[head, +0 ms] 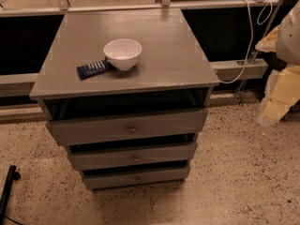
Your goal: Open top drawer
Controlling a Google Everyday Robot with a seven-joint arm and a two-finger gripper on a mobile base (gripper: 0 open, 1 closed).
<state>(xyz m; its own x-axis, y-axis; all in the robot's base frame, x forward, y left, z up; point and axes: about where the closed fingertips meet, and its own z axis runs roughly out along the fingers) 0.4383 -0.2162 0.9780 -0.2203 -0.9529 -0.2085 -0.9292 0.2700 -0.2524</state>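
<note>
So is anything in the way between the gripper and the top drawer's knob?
Only the cabinet's top right corner is. The gripper hangs at the right edge, beside the cabinet, with that corner between it and the knob on the top drawer. The bowl sits on the cabinet top, above the drawer, not in front.

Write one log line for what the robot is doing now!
top drawer: knob untouched | gripper: right edge, apart from cabinet | on top: white bowl, dark remote control
</note>
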